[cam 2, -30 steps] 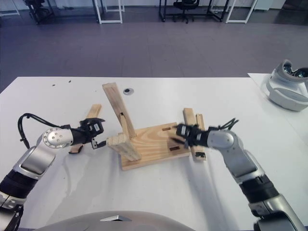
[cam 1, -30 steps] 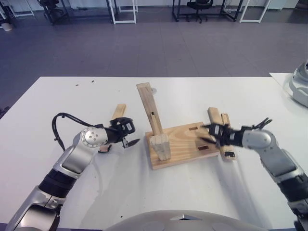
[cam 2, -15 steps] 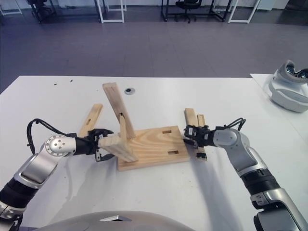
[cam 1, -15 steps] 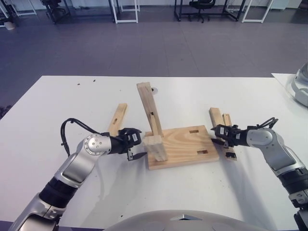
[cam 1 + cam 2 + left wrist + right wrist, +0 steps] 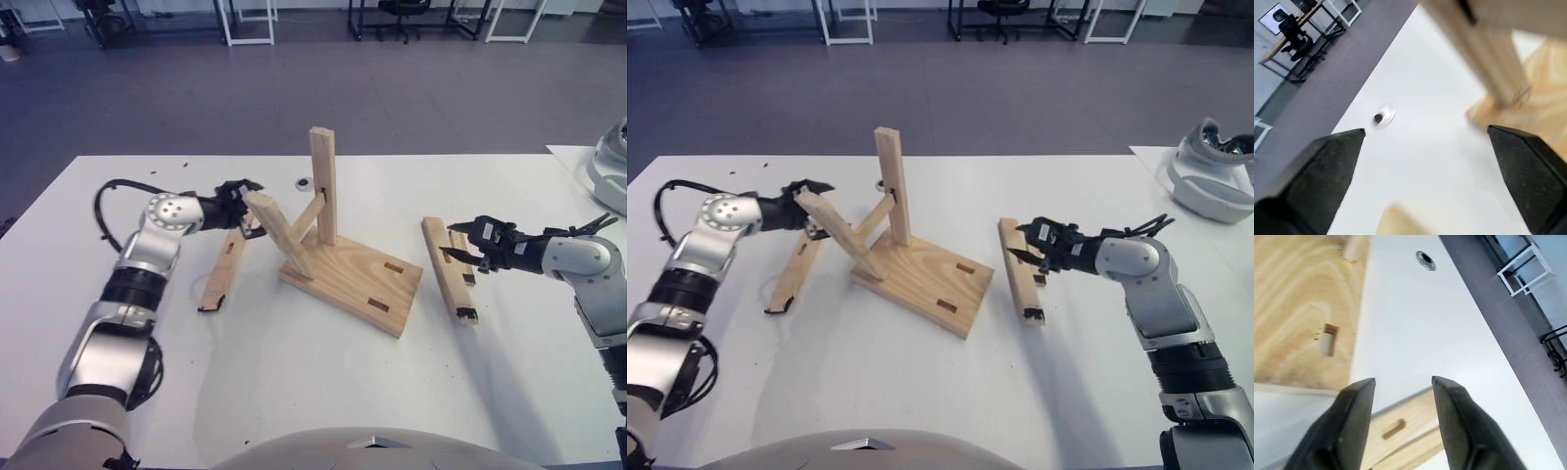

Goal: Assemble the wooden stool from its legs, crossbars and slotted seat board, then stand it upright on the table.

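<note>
Left eye view: my left gripper [image 5: 243, 204] is spread wide at the top of the tilted leg [image 5: 279, 230], seat board [image 5: 358, 284] mid-table; right gripper [image 5: 448, 241] parted over the loose legs [image 5: 443, 269] (stiff, light wood, so I'd grip mid-length).

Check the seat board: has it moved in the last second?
Yes. The seat board has turned: its left end swung away from the robot, toward the cable hole.

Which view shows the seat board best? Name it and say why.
Left eye view: the whole seat board shows, with both empty slots. Right eye view matches. Right wrist view has part with one slot; left wrist view a blurred corner.
</note>
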### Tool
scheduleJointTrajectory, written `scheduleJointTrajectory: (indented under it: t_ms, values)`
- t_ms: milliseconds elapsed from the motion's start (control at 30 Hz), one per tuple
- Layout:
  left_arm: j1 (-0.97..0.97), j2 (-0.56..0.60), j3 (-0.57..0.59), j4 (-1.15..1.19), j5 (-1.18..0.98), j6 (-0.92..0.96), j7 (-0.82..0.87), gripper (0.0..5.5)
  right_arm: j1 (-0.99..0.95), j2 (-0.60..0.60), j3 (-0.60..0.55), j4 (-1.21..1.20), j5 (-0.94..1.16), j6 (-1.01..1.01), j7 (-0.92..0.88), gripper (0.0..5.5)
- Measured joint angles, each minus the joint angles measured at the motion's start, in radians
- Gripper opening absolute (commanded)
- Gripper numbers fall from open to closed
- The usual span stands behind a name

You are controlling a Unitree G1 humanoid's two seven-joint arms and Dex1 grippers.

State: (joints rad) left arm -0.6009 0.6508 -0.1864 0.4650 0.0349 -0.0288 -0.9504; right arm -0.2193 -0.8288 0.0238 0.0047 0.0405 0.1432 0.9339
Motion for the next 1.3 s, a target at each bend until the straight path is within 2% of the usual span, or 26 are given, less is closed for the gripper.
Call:
scheduleJointTrajectory:
  t_ms: [100, 200, 300, 367, 500, 633, 767, 900, 967, 1067, 1300]
  values:
    - [0.167, 0.084, -0.012, -0.177, 0.002, 0.011, -0.087, 4.61, -0.079, 0.081, 0.055, 0.129, -0.044, -0.064, -0.055, 2.12]
    - [0.304, 0.147, -0.016, -0.393, -0.035, 0.095, -0.164, 4.61, -0.199, 0.174, 0.116, 0.383, -0.123, -0.166, -0.138, 2.12]
    - [0.337, 0.116, -0.059, -0.496, -0.015, 0.178, -0.137, 4.61, -0.269, 0.233, 0.180, 0.602, -0.162, -0.293, -0.124, 2.12]
    - [0.311, 0.018, -0.118, -0.432, 0.098, 0.176, 0.008, 4.61, -0.264, 0.254, 0.206, 0.650, -0.154, -0.338, -0.052, 2.12]
    - [0.206, -0.190, -0.152, -0.244, 0.176, 0.150, 0.240, 4.61, -0.223, 0.255, 0.207, 0.591, -0.115, -0.360, 0.016, 2.12]
    - [0.142, -0.272, -0.130, -0.071, 0.195, 0.082, 0.372, 4.61, -0.094, 0.251, 0.187, 0.408, -0.081, -0.302, 0.009, 2.12]
    - [0.113, -0.314, -0.085, 0.013, 0.165, 0.031, 0.416, 4.61, 0.007, 0.278, 0.168, 0.258, -0.077, -0.209, -0.075, 2.12]
    - [0.132, -0.323, -0.054, -0.038, 0.119, 0.003, 0.406, 4.61, 0.063, 0.316, 0.055, 0.134, -0.072, -0.089, -0.255, 2.12]
    - [0.197, -0.284, -0.015, -0.136, 0.091, 0.026, 0.394, 4.61, 0.066, 0.297, -0.105, 0.123, -0.022, 0.006, -0.364, 2.12]
    - [0.290, -0.247, 0.025, -0.291, 0.064, 0.090, 0.380, 4.61, 0.080, 0.312, -0.256, 0.141, 0.076, 0.111, -0.454, 2.12]
    - [0.332, -0.255, 0.027, -0.409, 0.046, 0.182, 0.379, 4.61, 0.079, 0.371, -0.287, 0.247, 0.156, 0.216, -0.466, 2.12]
